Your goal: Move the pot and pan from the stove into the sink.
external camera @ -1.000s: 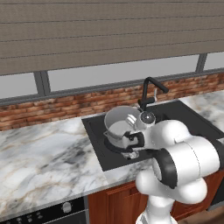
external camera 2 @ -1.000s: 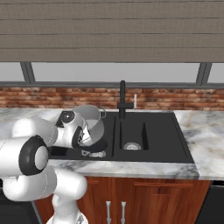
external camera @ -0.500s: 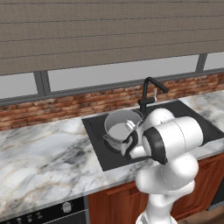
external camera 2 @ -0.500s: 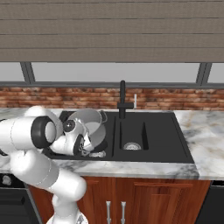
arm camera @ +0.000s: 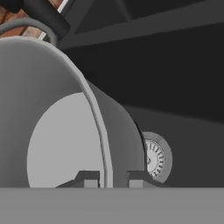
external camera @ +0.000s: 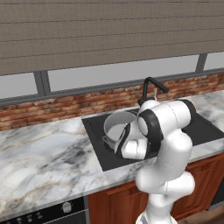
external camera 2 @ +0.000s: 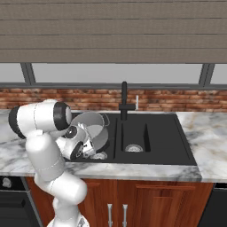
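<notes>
The tool [arm camera: 109,178] pinches the pot [arm camera: 65,131] rim above the sink [arm camera: 175,87] drain [arm camera: 154,159].

Gripper [arm camera: 109,180] clamped on pot [arm camera: 65,131] rim, one fingertip [arm camera: 89,180] inside wall, other outside. Pot tilted, pale inner base facing camera, grey wall curving up left. Wire side handle at pot's top edge. Dark sink [arm camera: 183,78] basin beyond. Round metal drain [arm camera: 154,159] just right of pot, partly hidden behind wall. Faucet [arm camera: 46,17] base and bit of brick at upper left.
</notes>
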